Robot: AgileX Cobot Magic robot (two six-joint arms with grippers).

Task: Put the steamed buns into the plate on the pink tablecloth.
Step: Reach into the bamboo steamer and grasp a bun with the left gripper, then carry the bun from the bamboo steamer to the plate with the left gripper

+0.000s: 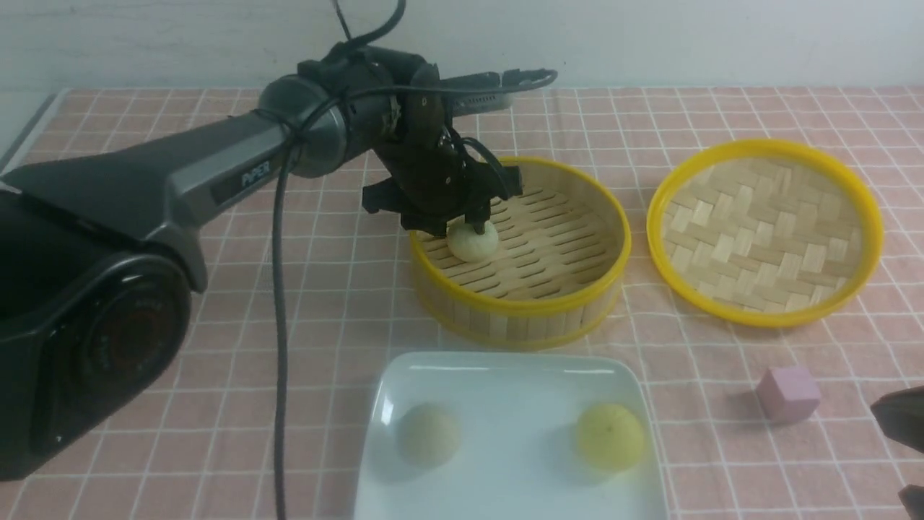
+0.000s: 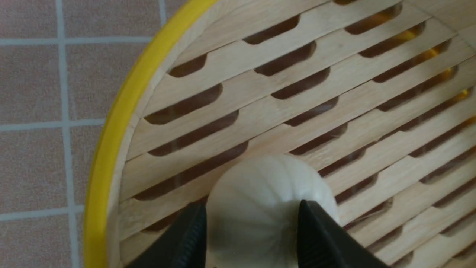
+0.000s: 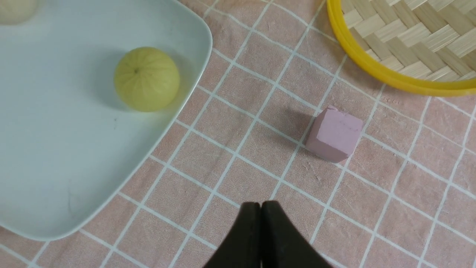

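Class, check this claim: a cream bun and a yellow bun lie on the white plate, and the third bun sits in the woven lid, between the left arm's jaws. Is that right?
One slip: the third bun sits in the slatted steamer basket, not the woven lid, as the front view shows. The cream bun and yellow bun do lie on the white plate.

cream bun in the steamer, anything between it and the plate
Only the steamer basket's near wall lies between the cream bun and the plate, so it likely needs lifting over. The plate's middle, between the beige bun and the yellow bun, is bare.
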